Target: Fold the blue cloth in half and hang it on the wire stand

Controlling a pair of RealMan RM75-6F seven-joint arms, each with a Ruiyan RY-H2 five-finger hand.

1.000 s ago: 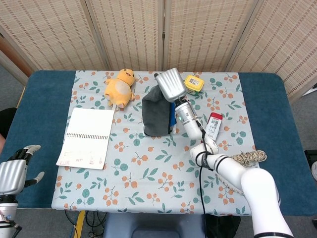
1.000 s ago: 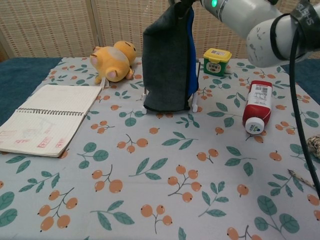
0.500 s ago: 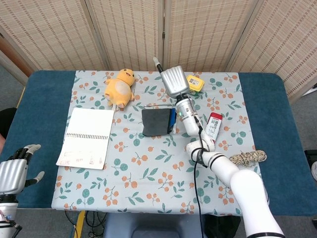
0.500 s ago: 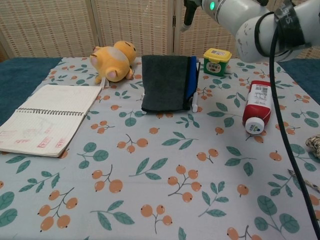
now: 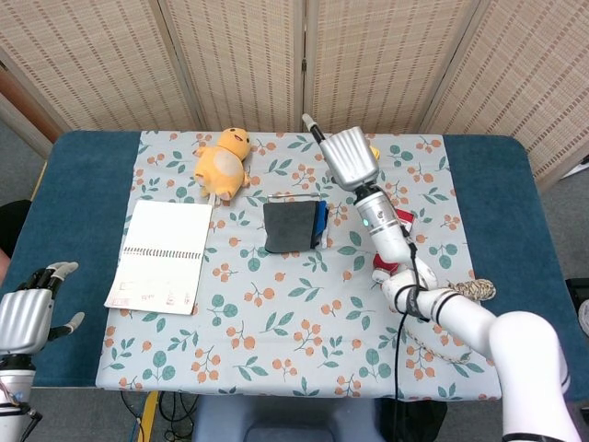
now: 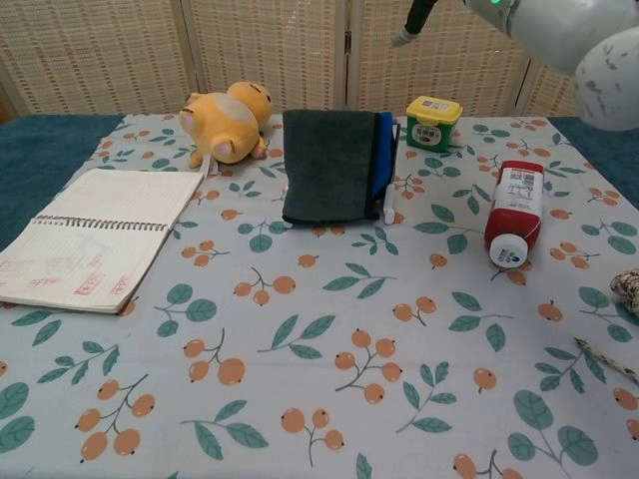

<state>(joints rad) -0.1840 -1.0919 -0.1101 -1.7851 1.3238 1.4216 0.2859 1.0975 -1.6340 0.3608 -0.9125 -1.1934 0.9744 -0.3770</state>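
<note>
The folded blue cloth (image 5: 293,226) (image 6: 334,167) hangs draped over the wire stand (image 6: 390,210), of which only a thin wire and white feet show at the cloth's right edge. My right hand (image 5: 348,157) is raised above the table, to the right of and behind the cloth, fingers spread and holding nothing. In the chest view only a fingertip (image 6: 414,20) and part of its arm show at the top. My left hand (image 5: 26,318) is held well above the table's front left corner, fingers apart and empty.
A yellow plush toy (image 5: 223,161) (image 6: 225,122) lies left of the cloth, with an open spiral notebook (image 5: 161,255) (image 6: 95,235) in front of it. A yellow jar (image 6: 433,122), a red bottle (image 6: 513,212) and a rope coil (image 5: 460,293) lie to the right.
My right hand let go of the cloth, which dropped from its held-up height to hang low over the stand. The hand then drew away up and to the right.
</note>
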